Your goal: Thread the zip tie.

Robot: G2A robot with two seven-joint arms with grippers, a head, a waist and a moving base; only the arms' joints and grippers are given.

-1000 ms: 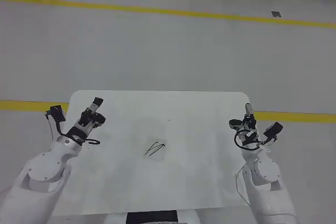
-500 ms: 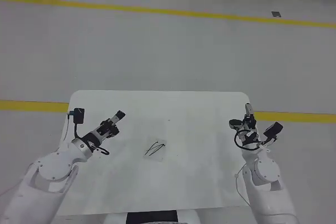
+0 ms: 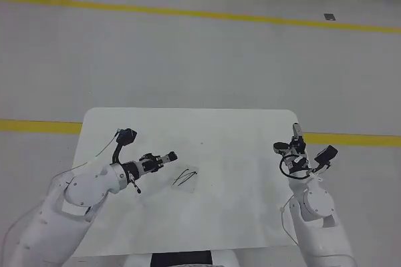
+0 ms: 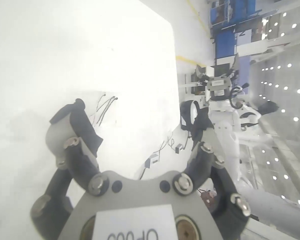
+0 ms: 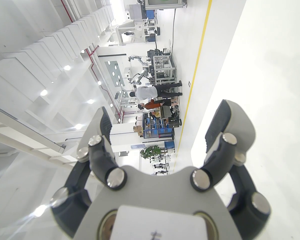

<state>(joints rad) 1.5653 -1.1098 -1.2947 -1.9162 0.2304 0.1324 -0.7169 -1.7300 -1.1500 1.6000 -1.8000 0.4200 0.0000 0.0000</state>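
Approach step: my left gripper [image 3: 170, 158], fingers spread, hovers near the thin black plastic zip tie [image 3: 184, 177]; next, a precise pinch; right gripper [image 3: 294, 142] likewise spread.

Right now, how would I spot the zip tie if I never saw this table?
Find the white table. Near its middle, close to the left gripper, lies the zip tie. It is thin, dark and bent, unlike the chunky gripper beside it.

Zip ties [image 3: 185, 177] lie on the table [image 3: 240, 200] near its middle, left gripper [image 3: 168, 158] above the table just to their left, right gripper [image 3: 291, 140] well apart at the table's right edge
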